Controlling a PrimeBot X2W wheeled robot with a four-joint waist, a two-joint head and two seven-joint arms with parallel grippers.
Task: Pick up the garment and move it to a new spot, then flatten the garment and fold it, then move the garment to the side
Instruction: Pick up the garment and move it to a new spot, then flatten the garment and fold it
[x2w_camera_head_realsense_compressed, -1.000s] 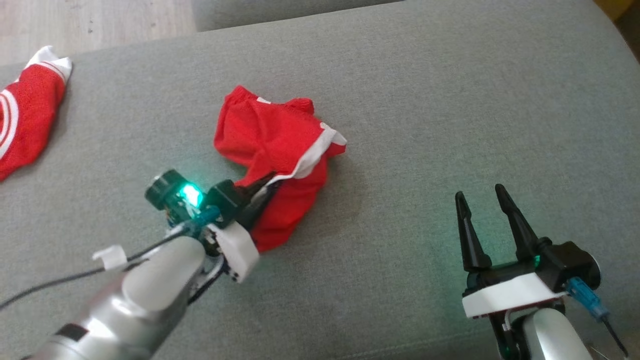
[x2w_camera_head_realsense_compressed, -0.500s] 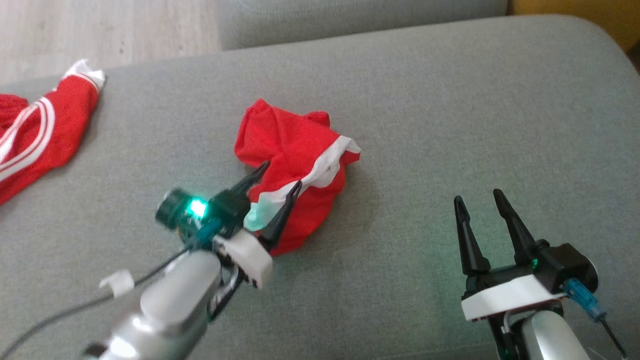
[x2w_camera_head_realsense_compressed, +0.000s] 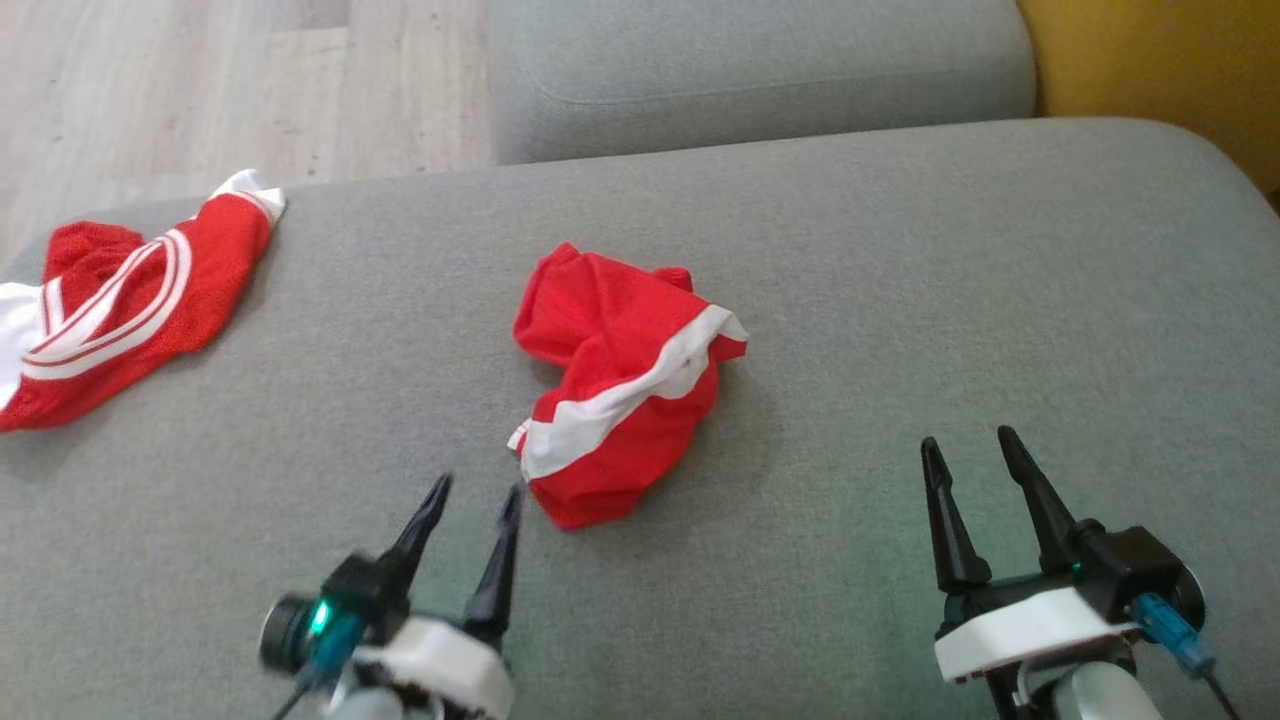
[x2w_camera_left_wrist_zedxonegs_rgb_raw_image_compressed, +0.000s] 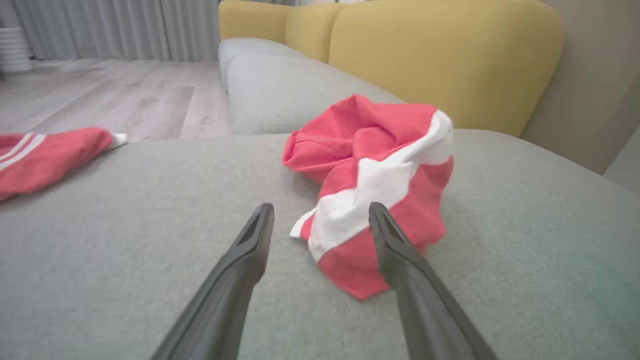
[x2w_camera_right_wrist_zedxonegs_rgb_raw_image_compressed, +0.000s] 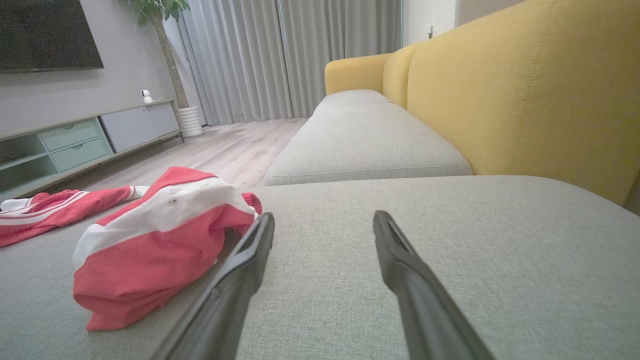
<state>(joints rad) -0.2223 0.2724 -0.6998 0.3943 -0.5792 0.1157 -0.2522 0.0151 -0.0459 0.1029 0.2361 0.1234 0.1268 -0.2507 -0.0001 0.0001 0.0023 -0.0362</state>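
Left fingers (x2w_camera_head_realsense_compressed: 500, 560) spread wide, right fingers (x2w_camera_head_realsense_compressed: 945, 520) spread wide, nothing gripped. The garment (x2w_camera_head_realsense_compressed: 625, 385) sits bunched mid-cushion on the sofa seat (x2w_camera_head_realsense_compressed: 900, 250), just ahead of my left fingers. I'd say it's set there for the bare grey all around, good for flattening. A second red garment (x2w_camera_head_realsense_compressed: 130, 300) hugs the left edge by the floor (x2w_camera_head_realsense_compressed: 200, 80), so the open room is rightward.

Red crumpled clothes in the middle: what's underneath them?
The red and white garment lies on the grey sofa cushion; cushion shows all around it. Whatever sits directly beneath its folds is covered, so that can't be seen.
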